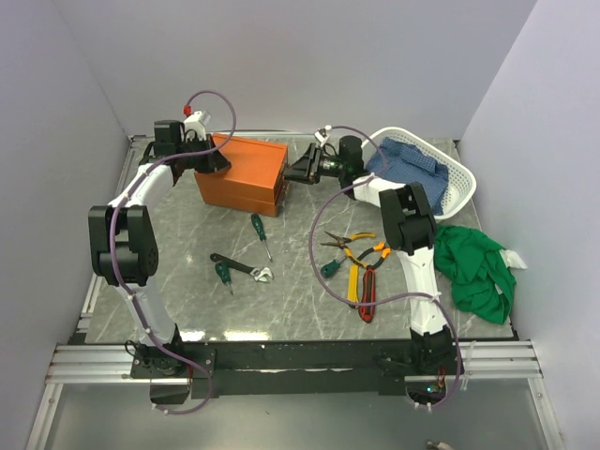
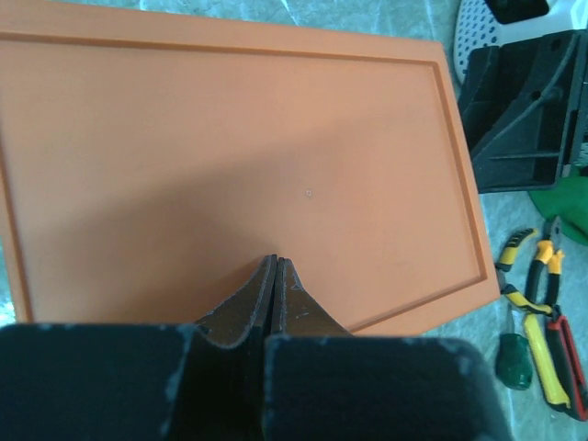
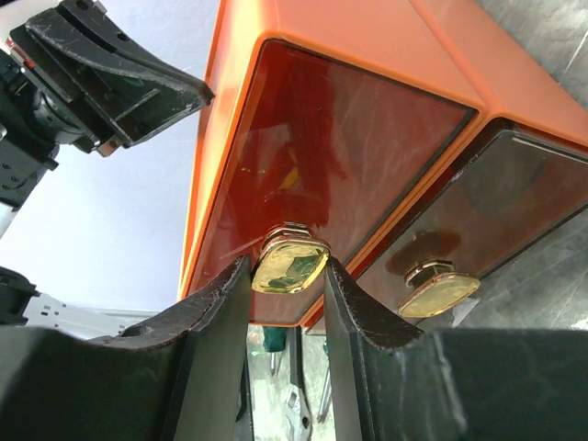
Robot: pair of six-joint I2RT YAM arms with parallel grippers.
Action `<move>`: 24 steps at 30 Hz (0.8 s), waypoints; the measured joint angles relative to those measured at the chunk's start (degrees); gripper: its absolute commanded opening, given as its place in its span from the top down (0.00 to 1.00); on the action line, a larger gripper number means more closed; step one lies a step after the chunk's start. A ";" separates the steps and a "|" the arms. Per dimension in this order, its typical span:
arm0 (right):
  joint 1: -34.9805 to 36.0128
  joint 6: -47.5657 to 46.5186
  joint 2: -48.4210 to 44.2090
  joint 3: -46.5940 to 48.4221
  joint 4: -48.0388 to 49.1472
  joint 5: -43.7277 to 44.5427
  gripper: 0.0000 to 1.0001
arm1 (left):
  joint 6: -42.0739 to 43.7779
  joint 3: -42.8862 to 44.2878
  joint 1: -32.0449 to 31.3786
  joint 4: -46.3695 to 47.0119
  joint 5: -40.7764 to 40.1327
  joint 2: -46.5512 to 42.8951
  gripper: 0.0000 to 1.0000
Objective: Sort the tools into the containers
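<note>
The orange box (image 1: pixel 242 173) stands at the back left of the table, with two dark drawer fronts on its right end. My left gripper (image 1: pixel 217 159) is shut and empty, its tips (image 2: pixel 274 262) resting on the box's flat top (image 2: pixel 239 138). My right gripper (image 3: pixel 287 266) is closed on the gold knob (image 3: pixel 289 259) of one drawer; the other drawer's knob (image 3: pixel 439 294) is free beside it. Loose on the table lie a green screwdriver (image 1: pixel 261 234), a black wrench (image 1: pixel 242 268), pliers (image 1: pixel 356 246) and utility knives (image 1: pixel 364 289).
A white basket (image 1: pixel 459 183) holding a blue cloth (image 1: pixel 408 161) stands at the back right. A green cloth (image 1: pixel 473 267) lies at the right edge. Another small green screwdriver (image 1: pixel 223 275) lies by the wrench. Walls close in the left, back and right.
</note>
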 measured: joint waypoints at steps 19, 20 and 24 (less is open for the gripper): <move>-7.87 -9.14 -12.13 -15.15 -4.87 -3.80 0.87 | 1.33 1.16 0.02 -0.24 -1.99 0.46 0.99; -8.17 -9.46 -12.79 -15.43 -5.73 -4.11 0.85 | 1.31 1.31 0.07 -0.13 -2.05 0.59 0.99; -9.77 -13.86 -15.28 -15.72 -10.45 -3.58 0.70 | 1.33 3.32 0.17 -0.63 -2.49 1.77 0.99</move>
